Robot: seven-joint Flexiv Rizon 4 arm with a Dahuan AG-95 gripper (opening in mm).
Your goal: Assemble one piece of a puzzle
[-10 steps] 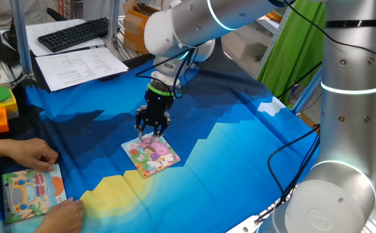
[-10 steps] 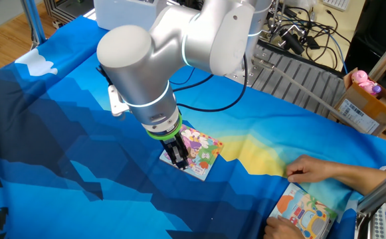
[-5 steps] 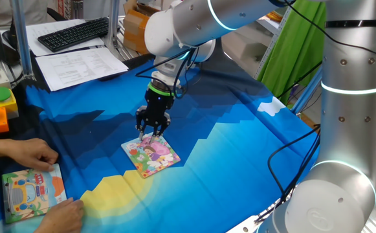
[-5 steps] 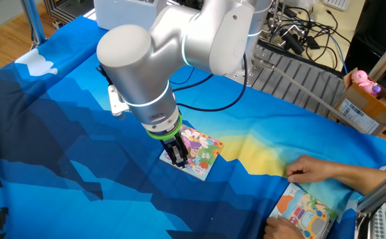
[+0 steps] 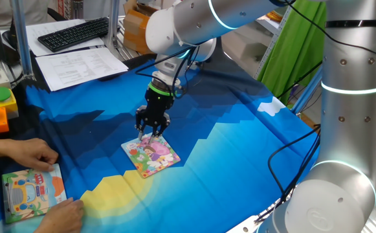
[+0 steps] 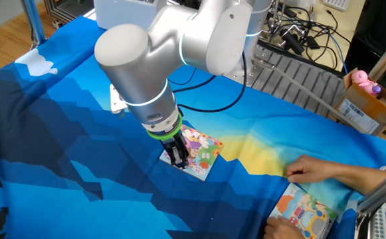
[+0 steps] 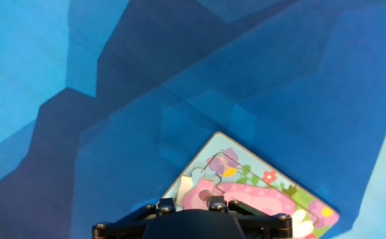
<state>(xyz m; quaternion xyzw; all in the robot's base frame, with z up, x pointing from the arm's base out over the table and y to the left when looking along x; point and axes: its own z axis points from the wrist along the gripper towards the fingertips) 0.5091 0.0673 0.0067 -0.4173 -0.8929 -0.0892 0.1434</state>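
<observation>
At the left of one fixed view, a person's hands [image 5: 29,155] rested by an orange-bordered board [image 5: 32,193] on the cloth. Nearer centre, the gripper [image 5: 151,134] pointed steeply down at the far corner of the puzzle [image 5: 151,155], its fingertips at or just above the board. The jaws stood narrowly apart. A small pale pink shape sat between the fingertips in that view, judged to be the piece [image 5: 149,138], but whether it was clamped, resting on the board or already seated could not be told. In the other fixed view the fingers hid it; in the hand view the gripper body covered the lower edge, and only the board's corner [image 7: 246,182] with its cut lines showed.

Handling, as a judgement: the piece looked thin, flat, stiff and very light, probably card or thin wood. It would shift at a light nudge and could tilt in the jaws. Its knobbed edges give poor purchase, so the two plainest opposite edges would be the place to hold it. The board looked equally light and could slide on the fabric under sideways pressure.

The table was covered with a blue cloth [image 6: 60,133] with lighter blue and yellow patches, slightly creased. Behind stood papers [image 5: 77,65], a keyboard [image 5: 74,32] and, at right, cables [image 6: 299,33] and a cardboard box [image 6: 365,99].
</observation>
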